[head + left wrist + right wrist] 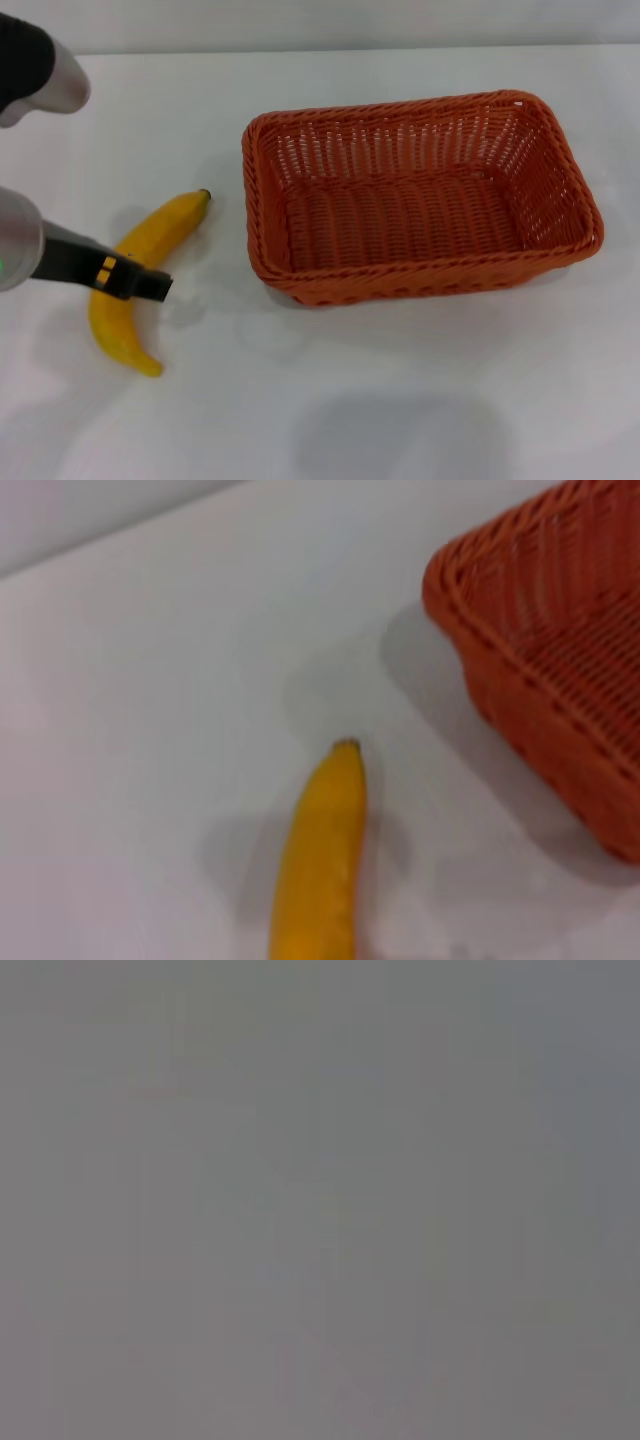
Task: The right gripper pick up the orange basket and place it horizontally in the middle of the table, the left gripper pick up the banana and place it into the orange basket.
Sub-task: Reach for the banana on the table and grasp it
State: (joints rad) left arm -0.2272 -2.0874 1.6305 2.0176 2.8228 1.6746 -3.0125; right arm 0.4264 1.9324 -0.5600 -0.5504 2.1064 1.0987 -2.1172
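Note:
The orange basket (420, 278) stands empty and lengthwise across the middle of the white table (400, 410). To its left the yellow banana (168, 226) lies flat on the table, dark tip toward the far side. My left gripper (150, 283) reaches in from the left edge and crosses over the banana's middle; whether it touches the fruit does not show. The left wrist view has the banana (322, 850) pointing away and a corner of the basket (560, 690) beside it. The right gripper is out of view, and the right wrist view is a blank grey.
A dark and silver part of my left arm (40, 70) juts in at the far left corner. Bare white tabletop lies in front of the basket and to its right.

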